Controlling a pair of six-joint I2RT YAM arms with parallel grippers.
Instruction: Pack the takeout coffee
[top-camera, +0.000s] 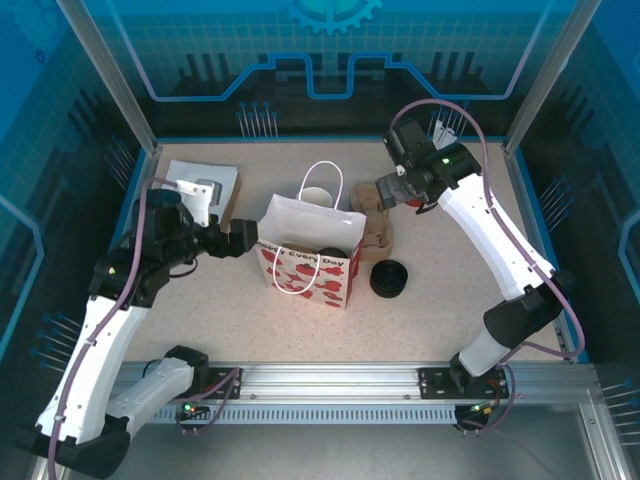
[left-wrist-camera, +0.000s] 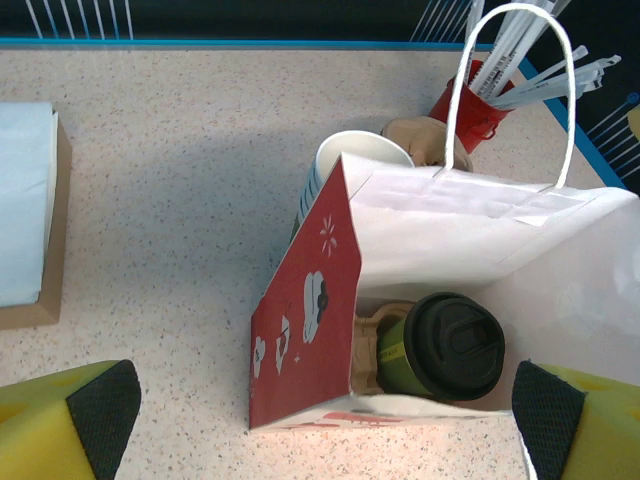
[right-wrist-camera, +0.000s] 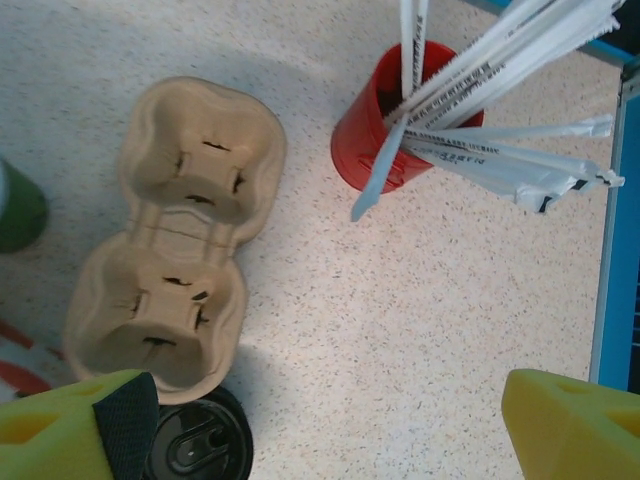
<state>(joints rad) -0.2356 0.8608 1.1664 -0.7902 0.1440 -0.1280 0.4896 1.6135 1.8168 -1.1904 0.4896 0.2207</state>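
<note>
The takeout coffee (left-wrist-camera: 445, 350), a green cup with a black lid, stands inside the white and red paper bag (left-wrist-camera: 310, 310), seated in a brown cardboard holder at the bag's bottom. From above, its lid (top-camera: 332, 255) shows through the bag's open mouth (top-camera: 310, 235). My left gripper (top-camera: 245, 241) sits at the bag's left side, open, its yellow fingers (left-wrist-camera: 90, 420) spread wide with nothing gripped. My right gripper (top-camera: 378, 190) hovers open behind the bag, over an empty cardboard carrier (right-wrist-camera: 180, 230), holding nothing.
Lidless cups (left-wrist-camera: 352, 160) are stacked behind the bag. Black lids (top-camera: 389, 279) are stacked right of it, next to the carrier (top-camera: 372, 228). A red cup of wrapped straws (right-wrist-camera: 385, 130) stands at the back right. A napkin box (top-camera: 200, 185) sits at the back left.
</note>
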